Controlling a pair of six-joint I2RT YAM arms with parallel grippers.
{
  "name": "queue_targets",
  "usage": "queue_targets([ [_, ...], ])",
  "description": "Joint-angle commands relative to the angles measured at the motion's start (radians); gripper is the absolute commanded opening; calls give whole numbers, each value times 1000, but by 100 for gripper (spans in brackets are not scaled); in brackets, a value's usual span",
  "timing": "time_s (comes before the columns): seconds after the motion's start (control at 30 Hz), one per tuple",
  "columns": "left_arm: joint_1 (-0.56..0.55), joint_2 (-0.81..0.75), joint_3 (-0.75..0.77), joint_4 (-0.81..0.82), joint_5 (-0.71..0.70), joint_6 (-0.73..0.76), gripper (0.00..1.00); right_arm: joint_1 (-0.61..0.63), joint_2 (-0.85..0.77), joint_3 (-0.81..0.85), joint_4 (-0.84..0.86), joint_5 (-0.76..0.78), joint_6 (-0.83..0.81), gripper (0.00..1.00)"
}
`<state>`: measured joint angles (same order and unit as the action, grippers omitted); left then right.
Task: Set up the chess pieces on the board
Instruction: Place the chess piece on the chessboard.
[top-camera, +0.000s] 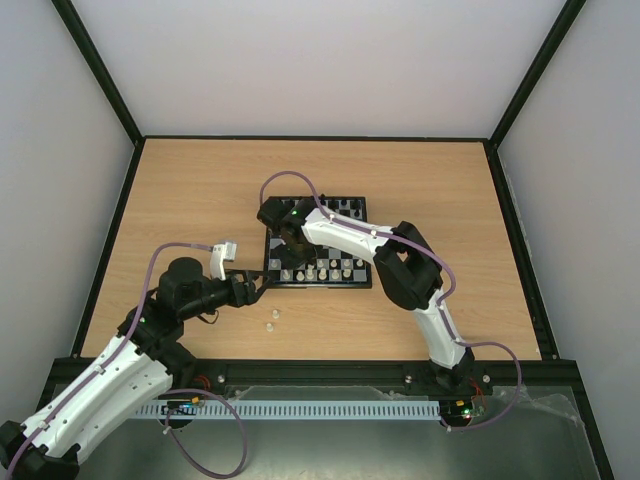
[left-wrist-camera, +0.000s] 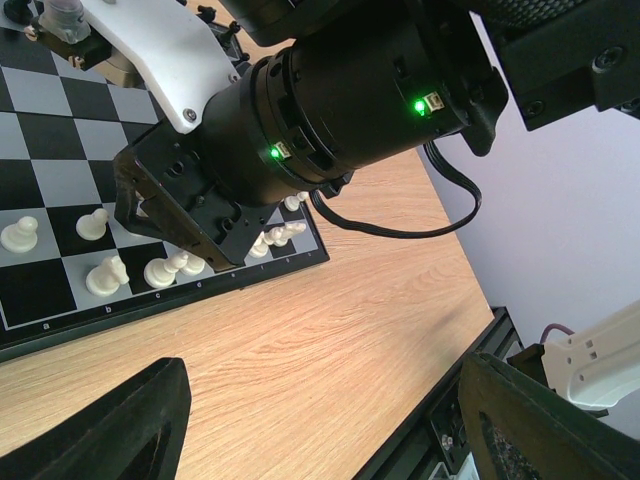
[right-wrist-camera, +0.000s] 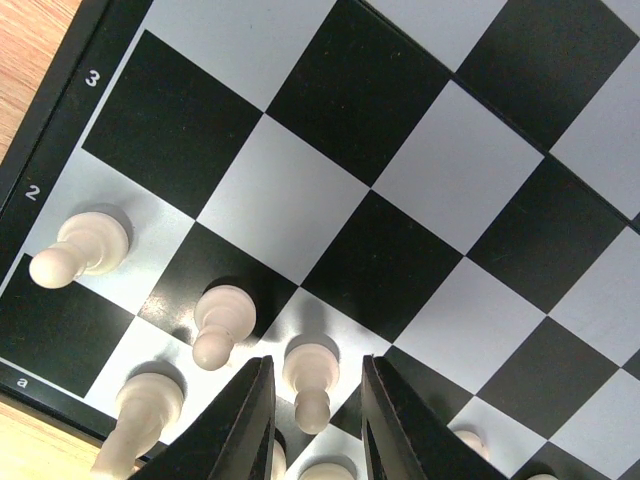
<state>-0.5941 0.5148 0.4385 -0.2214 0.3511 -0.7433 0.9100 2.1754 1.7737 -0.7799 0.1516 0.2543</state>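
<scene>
Your right pincer (right-wrist-camera: 315, 364) hangs low over the board (right-wrist-camera: 330, 200), above the part of it that faces the counter's near-left corner. Its two fingers (right-wrist-camera: 250, 430) stand either side of an upright cream pawn (right-wrist-camera: 311, 392) on a light square, with a sliver of gap on each side, so it is parted and grips nothing. Two more pawns (right-wrist-camera: 222, 322) stand in the same row toward the rim marked "2" and "3", and another cream piece (right-wrist-camera: 145, 410) stands behind them on the edge row. The board (top-camera: 352, 283) lies about the middle of the counter (top-camera: 460, 200), and most of the chess pieces (top-camera: 335, 270) stand along its two rows nearest the counter's near edge. Black chessmen (top-camera: 345, 208) line its far side. Two loose cream chessmen (top-camera: 271, 320) sit on bare wood between the board and the near edge, left of centre. Your left pincer (top-camera: 262, 284) waits just off the board's near-left corner; the left wrist view shows its fingers (left-wrist-camera: 130, 425) spread wide with only counter between them.
</scene>
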Motion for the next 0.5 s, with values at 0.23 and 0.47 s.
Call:
queue_targets([
  [0.23,9,9,0,19,12,10,76,-2,-38,5,-29,15,-7,26],
  [0.47,9,22,4,28,15,11,76,0,-69,-39,-14,30,-6,26],
])
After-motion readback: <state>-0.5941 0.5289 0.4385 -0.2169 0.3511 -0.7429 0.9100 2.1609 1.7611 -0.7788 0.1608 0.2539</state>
